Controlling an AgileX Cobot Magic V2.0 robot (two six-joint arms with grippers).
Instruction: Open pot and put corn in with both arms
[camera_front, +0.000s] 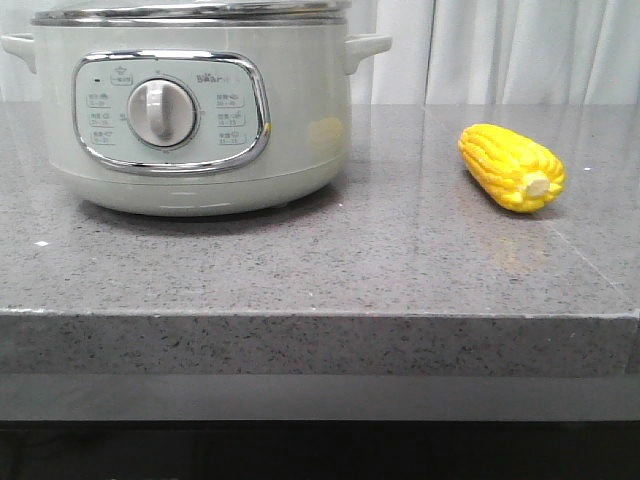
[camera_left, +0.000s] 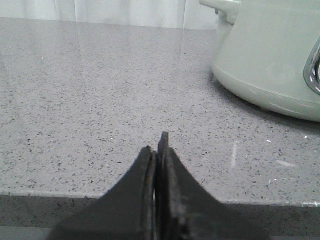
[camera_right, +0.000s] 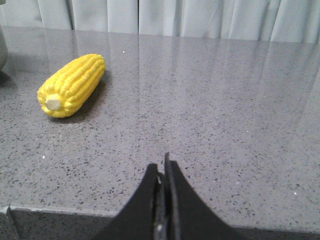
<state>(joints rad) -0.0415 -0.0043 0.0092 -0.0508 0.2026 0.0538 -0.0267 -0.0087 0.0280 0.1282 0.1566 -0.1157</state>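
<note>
The pale grey-green pot (camera_front: 190, 120) stands at the back left of the grey counter with its steel-rimmed lid (camera_front: 190, 12) on and its white dial (camera_front: 163, 112) facing me. Its side also shows in the left wrist view (camera_left: 270, 55). The yellow corn (camera_front: 510, 167) lies on the counter to the right of the pot, its stub end toward me; it also shows in the right wrist view (camera_right: 72, 85). My left gripper (camera_left: 159, 145) is shut and empty, low over the counter's front edge, apart from the pot. My right gripper (camera_right: 162, 165) is shut and empty, apart from the corn. Neither gripper shows in the front view.
The grey speckled counter (camera_front: 330, 250) has a front edge (camera_front: 320, 315) close to both grippers. White curtains (camera_front: 520, 50) hang behind it. The pot's side handles (camera_front: 365, 48) stick out at left and right.
</note>
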